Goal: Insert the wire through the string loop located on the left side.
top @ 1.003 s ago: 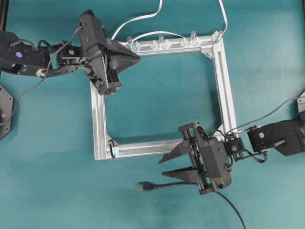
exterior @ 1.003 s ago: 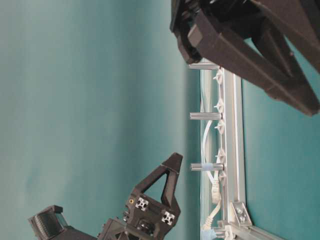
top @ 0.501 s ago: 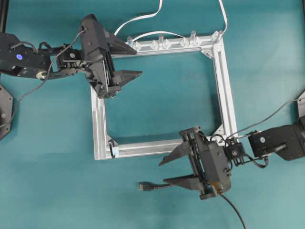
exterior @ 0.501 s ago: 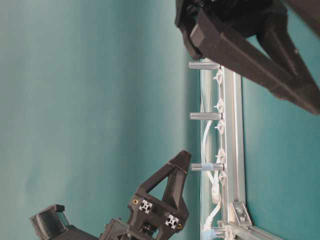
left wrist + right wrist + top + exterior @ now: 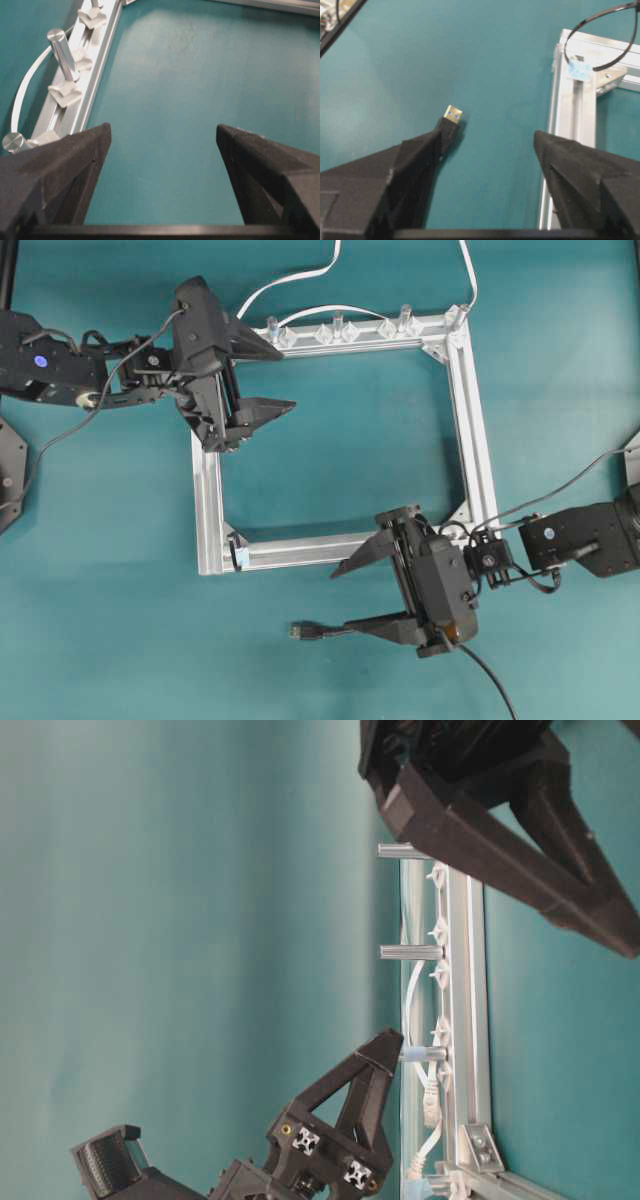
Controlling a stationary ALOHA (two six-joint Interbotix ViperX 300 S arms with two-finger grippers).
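Note:
The wire's black plug (image 5: 303,631) lies on the teal table below the frame, metal tip pointing left, and its cable (image 5: 488,680) runs off to the lower right. My right gripper (image 5: 342,598) hangs open just right of the plug, whose cable passes under the lower finger. In the right wrist view the plug (image 5: 451,120) sticks out past the left finger, outside the gap of the right gripper (image 5: 489,137). The string loop (image 5: 237,550) sits at the frame's bottom-left corner; the wrist view shows the thin dark loop (image 5: 605,40) with its pale blue bit. My left gripper (image 5: 283,377) stands open and empty at the frame's top-left corner, seen also in its wrist view (image 5: 162,129).
A square aluminium frame (image 5: 472,430) lies on the table. Its top bar carries upright metal posts (image 5: 62,50) and clear clips (image 5: 325,335). A white cable (image 5: 300,278) curves behind that bar. Teal table surface shows inside the frame and below it.
Both grippers have opened wide. The left gripper shifted slightly down along the top-left corner. The plug has stayed where it was.

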